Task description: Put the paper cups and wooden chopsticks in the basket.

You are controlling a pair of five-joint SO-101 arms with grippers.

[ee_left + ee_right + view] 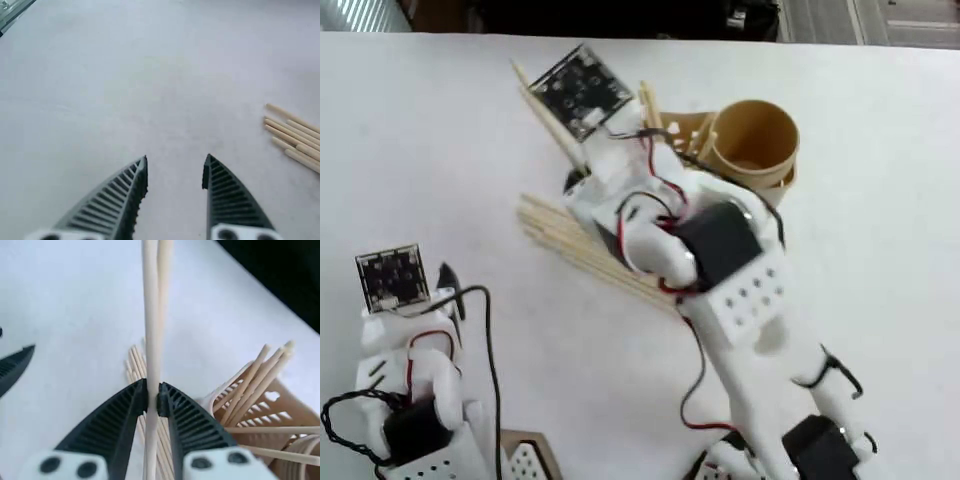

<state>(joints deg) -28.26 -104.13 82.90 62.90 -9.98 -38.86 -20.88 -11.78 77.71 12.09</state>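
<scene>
At about 8 o'clock on the table [440, 140], the left gripper [176, 157] hung low over bare surface, its jaws released and parted with nothing between them. The ends of the loose chopsticks [570, 245] lay well off toward its 3 o'clock. That pile ran through the table's centre, slanting from 9 toward 4 o'clock.

Just above the pile, the right gripper [153, 385] was clenched on the held chopsticks [151, 300], apparently a pair, pinched near the jaw tips. The basket [275, 415] sat at 1 o'clock with a paper cup [755, 135] inside and several stowed sticks [252, 382] leaning on its rim.

The step in hand looked like carrying the pair to the basket. Done well, it would mean lifting until the lower ends cleared the pile, then swinging toward 1 o'clock. The jaws should part once the ends were past the rim, lined up with the stowed sticks. A pinch that near the tips could let long sticks pivot, so a slow swing seemed wise.

The right wrist view gave the pinch itself and the pile directly beneath. The high view gave the pair's far ends reaching toward 11 o'clock, and the cup's place in the basket.
</scene>
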